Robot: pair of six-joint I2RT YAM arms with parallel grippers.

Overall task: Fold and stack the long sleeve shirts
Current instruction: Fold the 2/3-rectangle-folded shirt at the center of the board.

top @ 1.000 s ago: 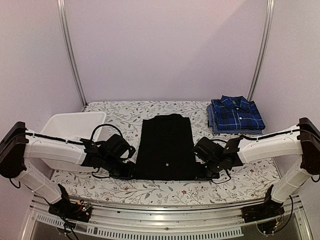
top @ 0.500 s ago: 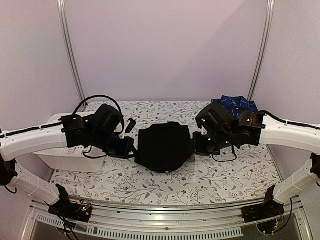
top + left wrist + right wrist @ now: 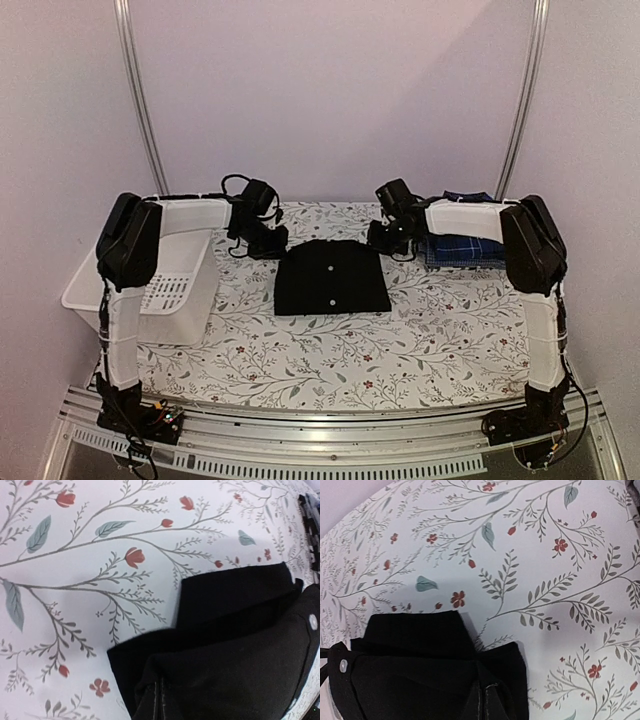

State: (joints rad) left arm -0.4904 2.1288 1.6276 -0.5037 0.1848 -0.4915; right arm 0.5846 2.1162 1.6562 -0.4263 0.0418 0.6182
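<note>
Up at its far edge, left hand [image 3: 270, 246] and right hand [image 3: 379, 238] each pinch the folded black shirt [image 3: 332, 280].

The folded black cloth shirt [image 3: 332, 278] looks matt. The white slotted plastic basket [image 3: 165, 295] is smooth, faintly glossy.

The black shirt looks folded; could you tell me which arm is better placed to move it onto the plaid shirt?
Right, probably. Both end effectors pinch far corners of the black shirt, but the plaid shirt lies beside the right end effector, far from the left end effector.
</note>
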